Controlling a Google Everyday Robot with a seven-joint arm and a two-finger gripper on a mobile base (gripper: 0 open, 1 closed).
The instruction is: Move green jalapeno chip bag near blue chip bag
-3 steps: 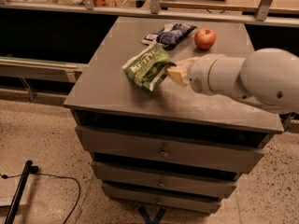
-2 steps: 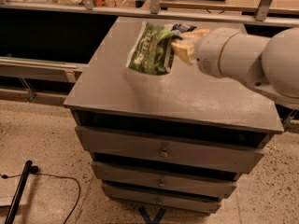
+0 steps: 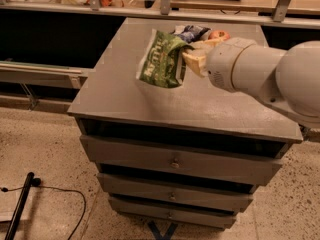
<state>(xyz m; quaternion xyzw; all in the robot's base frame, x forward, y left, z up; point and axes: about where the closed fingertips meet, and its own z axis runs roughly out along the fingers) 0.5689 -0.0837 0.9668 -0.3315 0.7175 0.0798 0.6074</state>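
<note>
In the camera view, the gripper is up above the middle of the table. It comes in from the right on a fat white arm. Its tan fingers are clamped on the right edge of the green jalapeno chip bag. The bag hangs in the air, tipped up on its side, and does not touch the table. A soft shadow lies on the table under it.

The blue chip bag sits at the back of the table, just behind the green bag and the fingers. A red apple lies right beside it, partly hidden by the arm.

So the picking-up part looks done. I think the carrying part is nearly done too, because the green bag is already close to the blue one. What is left is to bring it down, set it on the table next to the blue bag, and let go.

The table top is gray and flat. Below it are drawers with little knobs. The floor is pale with speckles. A black cable and a black stick lie at the lower left. Behind the table is a long dark shelf with metal posts on top.
</note>
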